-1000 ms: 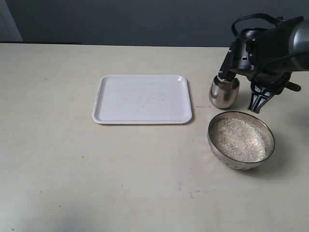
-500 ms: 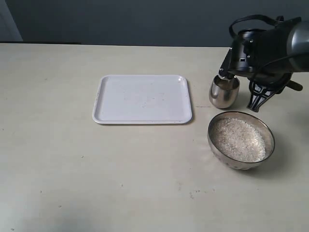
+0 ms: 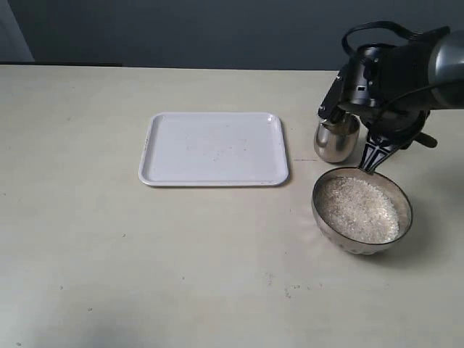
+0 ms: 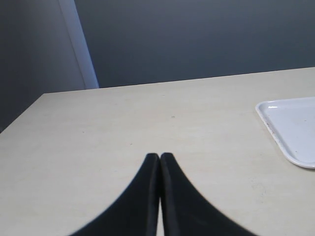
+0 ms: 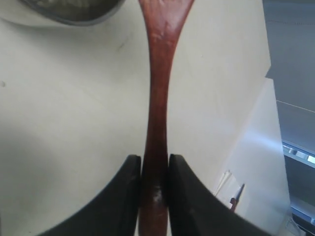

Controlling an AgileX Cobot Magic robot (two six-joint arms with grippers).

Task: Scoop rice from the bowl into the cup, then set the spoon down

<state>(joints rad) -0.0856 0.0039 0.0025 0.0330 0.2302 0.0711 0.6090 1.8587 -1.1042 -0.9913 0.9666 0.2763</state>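
The steel bowl (image 3: pixel 317 212) stands at the right of the table, holding white rice (image 3: pixel 359 210). Just behind it is the small steel cup (image 3: pixel 333 143), partly covered by the right arm. My right gripper (image 3: pixel 371 161) is held behind the bowl, beside the cup. In the right wrist view this gripper (image 5: pixel 155 160) is shut on the handle of the reddish-brown wooden spoon (image 5: pixel 158 88), whose head is cut off by the frame edge next to the cup's rim. My left gripper (image 4: pixel 160 156) is shut and empty over bare table.
A white tray (image 3: pixel 214 148) lies left of the cup and bowl, with nothing on it; its corner (image 4: pixel 295 128) shows in the left wrist view. The beige table (image 3: pixel 145 254) ends at a dark wall behind.
The right gripper has swung a little left and down, still behind the bowl, with the spoon in it. The bowl, cup and tray have not moved.
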